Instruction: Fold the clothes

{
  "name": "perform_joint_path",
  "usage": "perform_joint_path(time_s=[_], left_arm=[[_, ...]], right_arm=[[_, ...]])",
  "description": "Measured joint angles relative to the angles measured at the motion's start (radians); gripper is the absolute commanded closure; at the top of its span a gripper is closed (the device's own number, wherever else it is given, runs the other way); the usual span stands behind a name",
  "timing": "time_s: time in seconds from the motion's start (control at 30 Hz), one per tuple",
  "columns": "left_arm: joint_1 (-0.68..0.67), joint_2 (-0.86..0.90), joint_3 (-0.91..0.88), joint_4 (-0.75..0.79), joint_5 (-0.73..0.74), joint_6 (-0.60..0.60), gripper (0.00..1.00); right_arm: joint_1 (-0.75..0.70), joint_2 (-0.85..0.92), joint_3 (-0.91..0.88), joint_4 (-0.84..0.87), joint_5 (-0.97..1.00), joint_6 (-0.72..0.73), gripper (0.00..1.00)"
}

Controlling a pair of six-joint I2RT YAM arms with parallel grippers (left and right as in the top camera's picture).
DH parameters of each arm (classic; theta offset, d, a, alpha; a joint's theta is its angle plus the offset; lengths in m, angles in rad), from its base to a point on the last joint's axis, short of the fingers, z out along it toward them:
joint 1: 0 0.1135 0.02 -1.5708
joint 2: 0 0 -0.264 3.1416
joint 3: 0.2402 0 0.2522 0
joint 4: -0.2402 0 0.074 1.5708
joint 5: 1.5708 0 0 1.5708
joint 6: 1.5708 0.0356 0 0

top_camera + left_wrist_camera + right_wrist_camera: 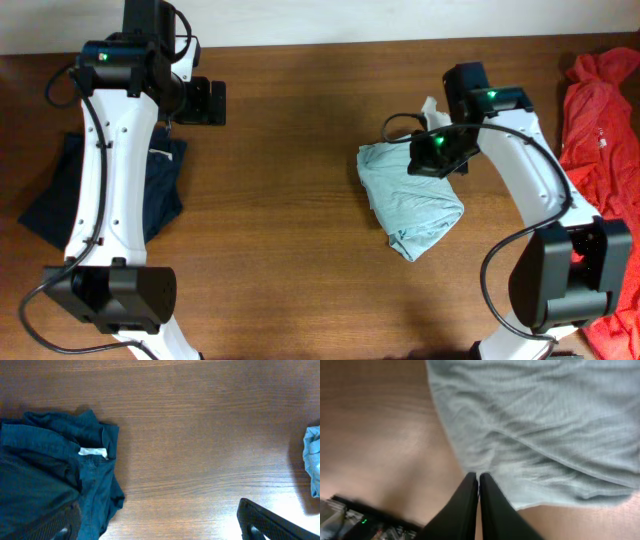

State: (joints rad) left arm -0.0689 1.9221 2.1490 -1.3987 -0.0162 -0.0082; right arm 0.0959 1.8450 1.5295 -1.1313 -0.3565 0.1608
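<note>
- The T-shirt (412,205) lies bunched on the table (300,200), right of centre. Its long axis runs from the far side back towards the arm bases, on a slight slant.
- The right gripper (440,155) sits over the shirt's far right corner. The bulk of the cloth lies to its left and towards the bases, so any pull or fold has to travel that way.
- The right jaws are pressed together. In the right wrist view the fingertips (472,485) hover well above the cloth. I judge them to be empty, as no cloth between the pads is visible.
- The left gripper (212,102) is spread wide and holds nothing. It is well apart from the shirt, so the right arm is clearly the nearer.
- The overhead view alone shows the shirt's whole outline, plus the red garment (600,120) at the right edge.
- The left wrist view shows the navy garment (55,475) with its white label, and only a sliver of the shirt at the frame's right edge.
</note>
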Motion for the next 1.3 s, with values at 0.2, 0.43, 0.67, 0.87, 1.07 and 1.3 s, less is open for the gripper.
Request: perform_joint_path(time_s=[0.2, 0.43, 0.67, 0.87, 1.07, 1.3], left_arm=[[0.000, 0.000, 0.000, 0.000, 0.000, 0.000, 0.01], [0.000, 0.000, 0.000, 0.000, 0.000, 0.000, 0.01], [0.000, 0.000, 0.000, 0.000, 0.000, 0.000, 0.01], [0.000, 0.000, 0.000, 0.000, 0.000, 0.000, 0.01], [0.000, 0.000, 0.000, 0.009, 0.000, 0.000, 0.01], [0.001, 0.000, 0.000, 0.046, 0.175, -0.001, 0.01]], right_arm=[[0.056, 0.003, -0.224, 0.136, 0.071, -0.002, 0.93], [0.066, -0.001, -0.436, 0.221, 0.124, 0.072, 0.96], [0.067, -0.043, -0.477, 0.158, 0.124, 0.091, 0.96], [0.067, -0.214, -0.470, 0.178, 0.130, 0.085, 0.95], [0.067, -0.390, -0.424, 0.242, 0.131, 0.078, 0.95], [0.067, -0.406, -0.419, 0.210, 0.127, 0.090, 0.96]])
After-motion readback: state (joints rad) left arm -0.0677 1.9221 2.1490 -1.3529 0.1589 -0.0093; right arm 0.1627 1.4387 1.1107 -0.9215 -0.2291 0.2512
